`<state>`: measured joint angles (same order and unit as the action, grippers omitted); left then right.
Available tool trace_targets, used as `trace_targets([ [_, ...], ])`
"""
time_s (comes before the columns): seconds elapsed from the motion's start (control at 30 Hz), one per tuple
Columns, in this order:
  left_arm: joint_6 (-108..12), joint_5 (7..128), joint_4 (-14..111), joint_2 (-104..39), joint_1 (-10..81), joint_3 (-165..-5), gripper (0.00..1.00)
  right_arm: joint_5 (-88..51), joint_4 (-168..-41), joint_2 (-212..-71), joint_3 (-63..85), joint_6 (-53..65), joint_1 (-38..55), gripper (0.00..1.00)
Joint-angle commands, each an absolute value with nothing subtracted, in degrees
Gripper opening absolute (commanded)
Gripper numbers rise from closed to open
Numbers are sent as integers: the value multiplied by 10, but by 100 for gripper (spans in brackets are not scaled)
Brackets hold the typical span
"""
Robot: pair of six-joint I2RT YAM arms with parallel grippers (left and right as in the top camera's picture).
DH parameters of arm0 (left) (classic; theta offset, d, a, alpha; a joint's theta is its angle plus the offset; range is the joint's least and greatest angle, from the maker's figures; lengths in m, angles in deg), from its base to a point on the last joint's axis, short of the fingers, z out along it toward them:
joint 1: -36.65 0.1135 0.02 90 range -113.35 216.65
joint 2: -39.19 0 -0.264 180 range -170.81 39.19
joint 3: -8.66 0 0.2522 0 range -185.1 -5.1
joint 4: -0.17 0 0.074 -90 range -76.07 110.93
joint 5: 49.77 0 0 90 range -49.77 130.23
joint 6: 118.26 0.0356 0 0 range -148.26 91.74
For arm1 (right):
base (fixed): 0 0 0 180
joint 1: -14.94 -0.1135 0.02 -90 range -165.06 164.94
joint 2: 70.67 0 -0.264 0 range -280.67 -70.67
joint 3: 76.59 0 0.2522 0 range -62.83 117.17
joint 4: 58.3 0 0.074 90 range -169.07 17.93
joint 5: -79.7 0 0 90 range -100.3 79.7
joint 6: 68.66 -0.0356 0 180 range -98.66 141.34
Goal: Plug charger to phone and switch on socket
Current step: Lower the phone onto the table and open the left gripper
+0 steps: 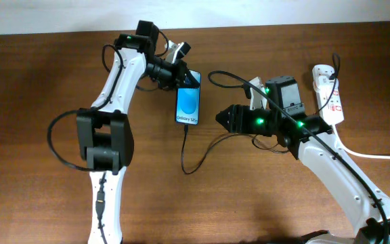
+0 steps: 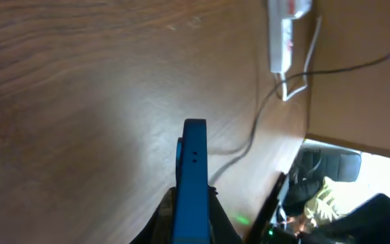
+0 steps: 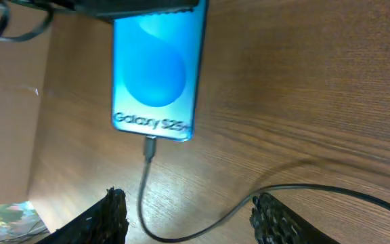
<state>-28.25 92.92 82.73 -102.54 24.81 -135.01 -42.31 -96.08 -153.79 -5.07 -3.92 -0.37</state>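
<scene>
While the phone (image 1: 188,103) is held screen-up above the table (image 1: 46,68) in the overhead view, with the left gripper (image 1: 181,73) at its top end, the charger (image 1: 185,152) leaves its bottom edge in a slack loop. The socket (image 1: 329,95) sits well apart at the far right, and I cannot tell its switch position. The right gripper (image 1: 223,118) probably has to cross to that switch, and on the way it could snag the loop and drag the plug out. From the left wrist, the phone shows edge-on, pinched between the fingers, so the left gripper is clamped on it. A careless lift or release could tilt the phone and strain the plug. From the right wrist, the connector tip (image 3: 150,146) looks seated in the phone's bottom port, though I cannot tell how fully. The right gripper's fingers (image 3: 110,217) stand wide apart, holding nothing, with the charger running beyond them, so closing here should not catch it.
</scene>
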Motion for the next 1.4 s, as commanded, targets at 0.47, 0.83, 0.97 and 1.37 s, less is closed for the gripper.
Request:
trace_targets([
  [0.47, -343, 824, 795, -1129, 246, -1352, 43, -428, -959, -1540, -40, -31, -1, 62],
  [0.83, -371, 702, 798, -1129, 273, -1355, 90, -429, -959, -1540, -40, -31, -1, 65],
  [0.97, -375, 578, 831, -1129, 273, -1380, 93, -429, -959, -1540, -40, -31, -1, 67],
  [1.37, -381, 464, 998, -1121, 285, -1697, 96, -414, -1015, -1517, 23, -11, 0, 67],
])
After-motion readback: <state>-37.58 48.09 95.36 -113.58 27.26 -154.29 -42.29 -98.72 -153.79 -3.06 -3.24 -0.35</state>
